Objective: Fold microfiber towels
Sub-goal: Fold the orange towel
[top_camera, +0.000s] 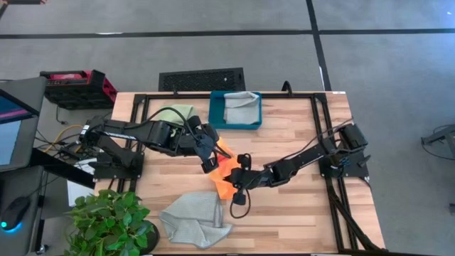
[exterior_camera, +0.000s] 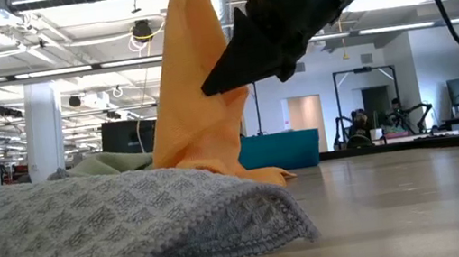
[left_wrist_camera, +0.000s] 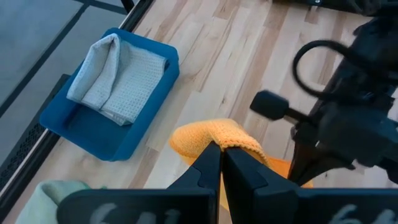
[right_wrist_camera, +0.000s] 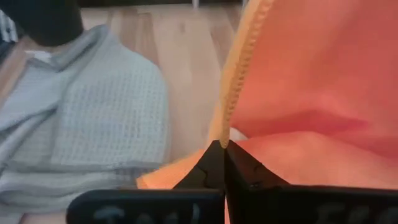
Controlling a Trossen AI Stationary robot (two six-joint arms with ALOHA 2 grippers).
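Above the wooden counter (top_camera: pixel 284 213), mid-span, both hands are closed on the soft orange microfiber towel (top_camera: pixel 224 171): left hand (left_wrist_camera: pixel 222 163) pinching a bunched fold, right hand (right_wrist_camera: pixel 222 163) its hem.

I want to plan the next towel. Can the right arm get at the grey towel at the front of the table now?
Probably not yet. The grey towel lies crumpled and close to the right gripper, with nothing over it, but its jaws are shut on the orange towel, which the left gripper also holds.
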